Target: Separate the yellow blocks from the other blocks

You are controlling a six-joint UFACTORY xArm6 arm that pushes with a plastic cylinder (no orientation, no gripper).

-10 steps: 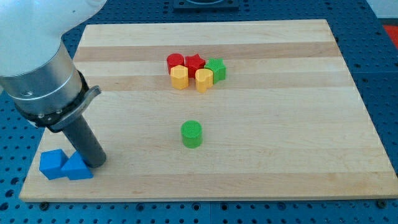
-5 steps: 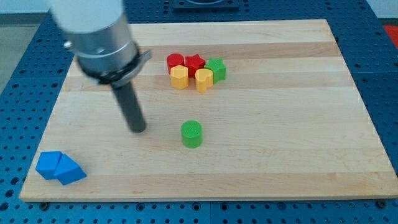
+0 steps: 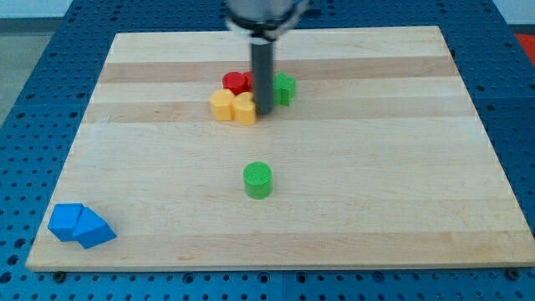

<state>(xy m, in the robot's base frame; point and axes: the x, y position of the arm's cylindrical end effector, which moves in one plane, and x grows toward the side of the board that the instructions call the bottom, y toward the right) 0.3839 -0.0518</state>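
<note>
My dark rod comes down from the view's top and my tip rests in the middle of the cluster at the board's upper centre. Two yellow blocks lie side by side just left of the tip: one further left and one touching the rod. A red block sits above them. A second red block is mostly hidden behind the rod. A green block sits right of the rod.
A green cylinder stands alone at the board's centre. Two blue blocks lie together at the bottom left corner. The wooden board lies on a blue perforated table.
My tip swept from the bottom left corner across to the cluster. The two yellow blocks have shifted to the left, away from the green block. The blue blocks were nudged slightly.
</note>
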